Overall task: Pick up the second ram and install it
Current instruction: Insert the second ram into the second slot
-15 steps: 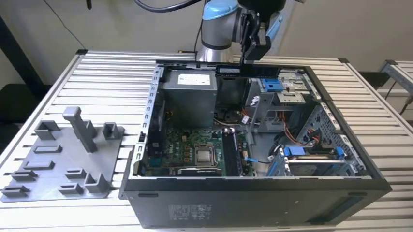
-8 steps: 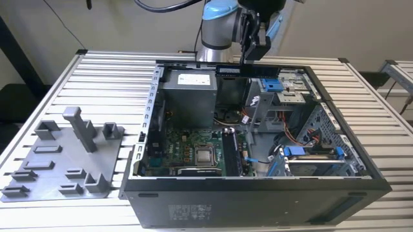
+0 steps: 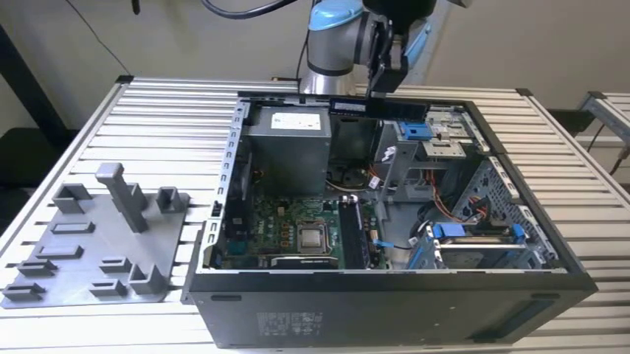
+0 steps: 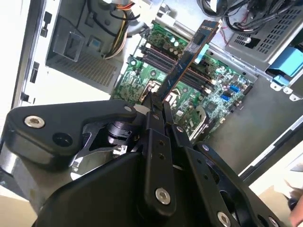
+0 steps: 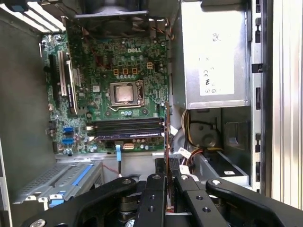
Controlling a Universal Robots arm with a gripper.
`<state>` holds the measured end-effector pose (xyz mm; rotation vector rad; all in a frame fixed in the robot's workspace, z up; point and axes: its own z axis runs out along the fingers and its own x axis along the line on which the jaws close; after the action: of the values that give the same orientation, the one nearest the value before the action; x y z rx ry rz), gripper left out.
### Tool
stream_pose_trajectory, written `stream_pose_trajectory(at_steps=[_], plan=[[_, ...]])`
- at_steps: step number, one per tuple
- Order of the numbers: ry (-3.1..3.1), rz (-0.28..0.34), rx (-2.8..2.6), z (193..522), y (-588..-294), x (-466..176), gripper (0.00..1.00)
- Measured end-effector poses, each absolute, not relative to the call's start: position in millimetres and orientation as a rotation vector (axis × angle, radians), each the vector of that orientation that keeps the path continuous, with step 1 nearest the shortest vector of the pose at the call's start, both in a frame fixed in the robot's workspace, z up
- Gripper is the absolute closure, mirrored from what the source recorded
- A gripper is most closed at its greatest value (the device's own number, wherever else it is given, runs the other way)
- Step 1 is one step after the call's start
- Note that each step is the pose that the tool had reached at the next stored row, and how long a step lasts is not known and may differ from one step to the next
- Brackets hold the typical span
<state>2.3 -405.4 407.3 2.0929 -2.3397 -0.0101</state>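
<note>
Though edge-on, second ram (image 5: 166,142) in gripper (image 5: 168,182).

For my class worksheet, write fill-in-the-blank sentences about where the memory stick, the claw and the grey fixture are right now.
1. The claw is ____ on the second ram.
2. The second ram hangs ____ the open computer case.
3. The grey fixture stands to the exterior view's ____ of the computer case.
Missing words: shut; above; left.
</note>
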Motion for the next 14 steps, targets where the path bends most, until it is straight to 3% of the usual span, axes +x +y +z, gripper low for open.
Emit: stream_pose_trajectory(at_steps=[14], plan=[[-2.56,-0.011,1.818,406.7,-405.4,2.3,0.86]])
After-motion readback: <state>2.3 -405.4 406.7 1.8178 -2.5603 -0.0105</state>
